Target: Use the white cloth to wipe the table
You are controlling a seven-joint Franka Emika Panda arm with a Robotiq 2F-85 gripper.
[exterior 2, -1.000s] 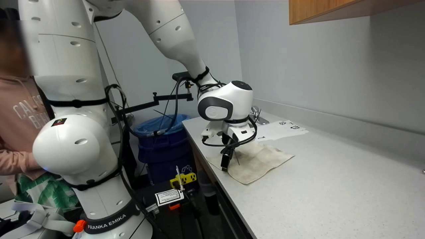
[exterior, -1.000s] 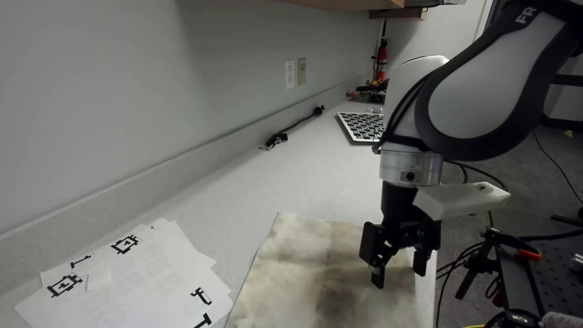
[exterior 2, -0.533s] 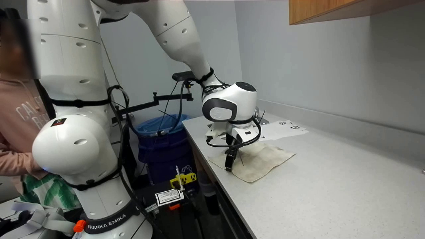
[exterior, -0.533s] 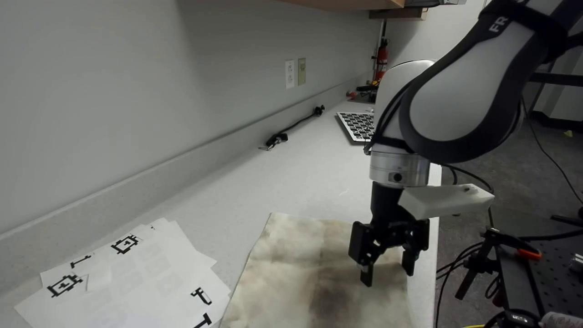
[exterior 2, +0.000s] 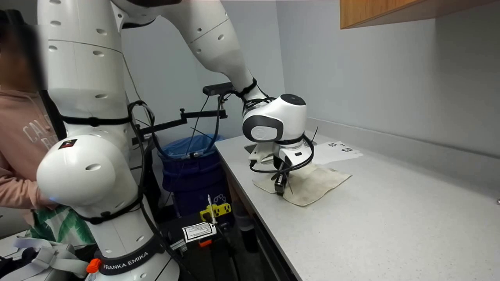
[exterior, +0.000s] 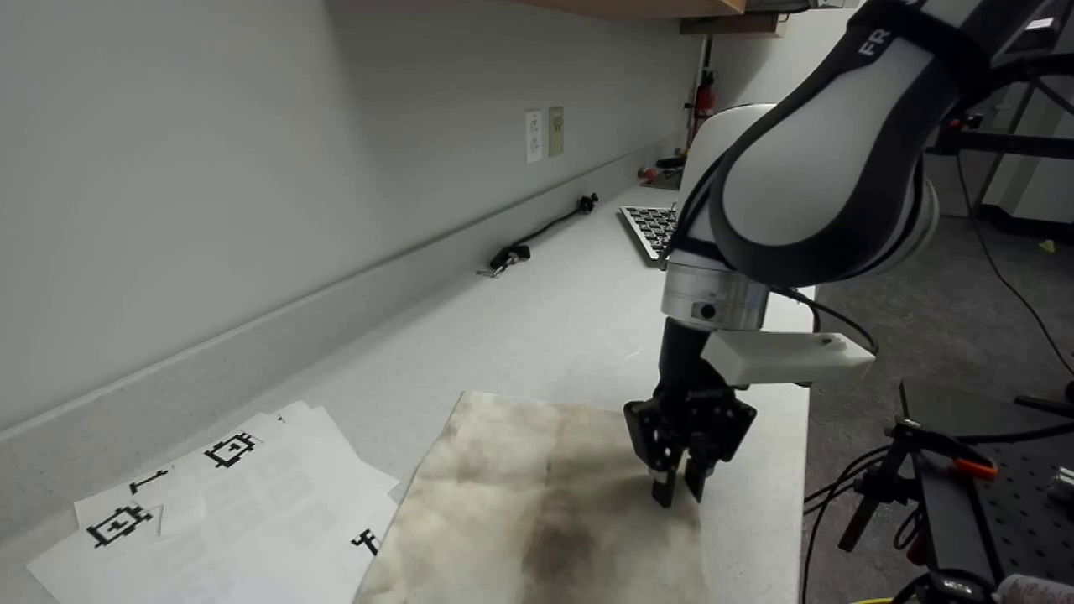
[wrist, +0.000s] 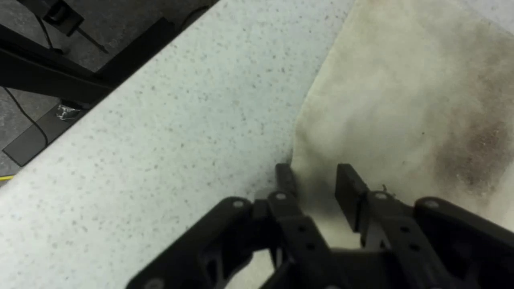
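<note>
The white cloth [exterior: 520, 495], cream with brownish stains, lies spread on the table [exterior: 537, 335] and shows in both exterior views. My gripper [exterior: 678, 491] points down at the edge of the cloth that faces the counter's front. In the wrist view its two fingers stand apart with a narrow gap, and cloth shows between them. There, the left finger [wrist: 286, 178] sits right at the cloth's border, the right finger [wrist: 349, 192] over the fabric. The tips look level with the cloth; I cannot tell whether any fabric is pinched.
White paper sheets with black markers [exterior: 252, 512] lie beside the cloth near the wall. Farther along the counter are a black cable [exterior: 545, 231] and a checkered board [exterior: 653, 226]. A blue bin [exterior 2: 191, 171] stands off the counter's end, and a person [exterior 2: 23, 156] is behind the arm.
My gripper's fingers have drawn much closer together. Gripper and cloth have both shifted away from the front edge toward the wall, the cloth now covering part of the paper sheets.
</note>
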